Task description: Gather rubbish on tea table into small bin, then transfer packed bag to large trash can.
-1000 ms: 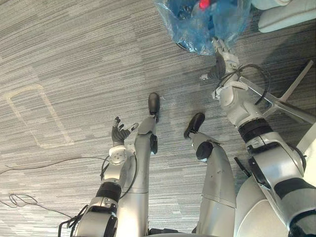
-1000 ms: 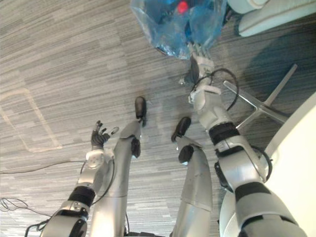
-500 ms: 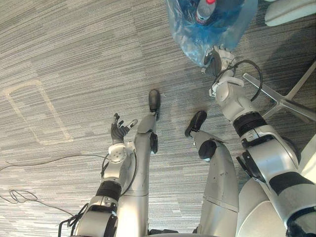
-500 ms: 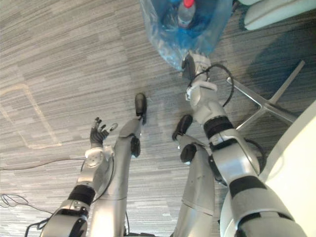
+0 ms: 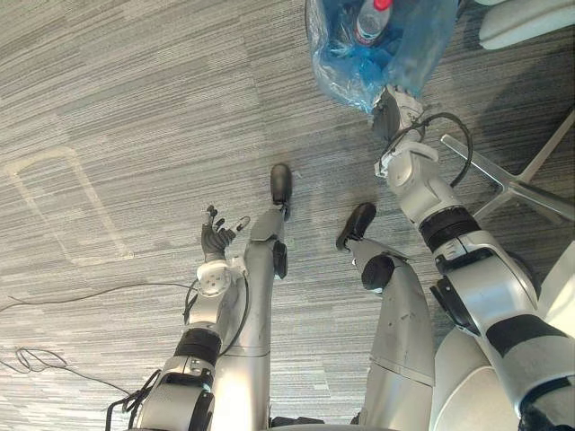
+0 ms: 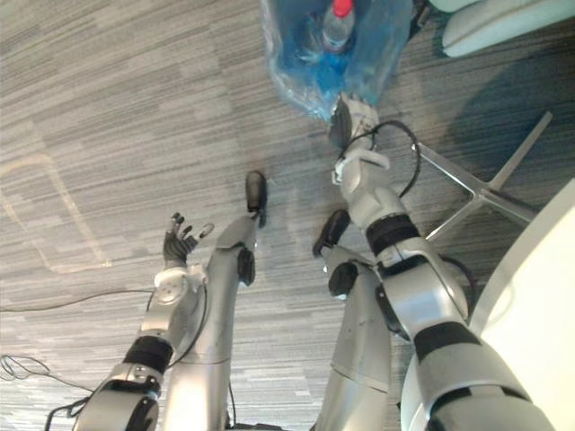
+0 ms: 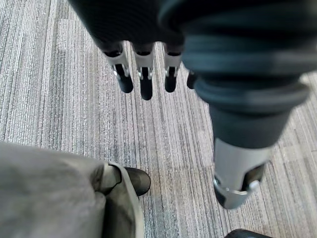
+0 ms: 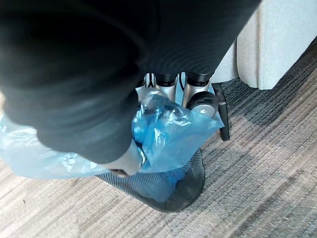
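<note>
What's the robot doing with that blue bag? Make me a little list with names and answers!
right hand: fingers curled round a bunch of the blue bag
inside the bag: a bottle with a red cap
small bin: black mesh, under the bag
left hand: open, over the carpet, holding nothing
nearby: silver table legs

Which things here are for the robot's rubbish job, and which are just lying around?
For the job:
blue bag, with the right hand curled into its plastic
bottle with a red cap, inside the bag
small mesh bin below the bag

Just lying about:
table legs
pale cushioned seat
left hand, open and idle
</note>
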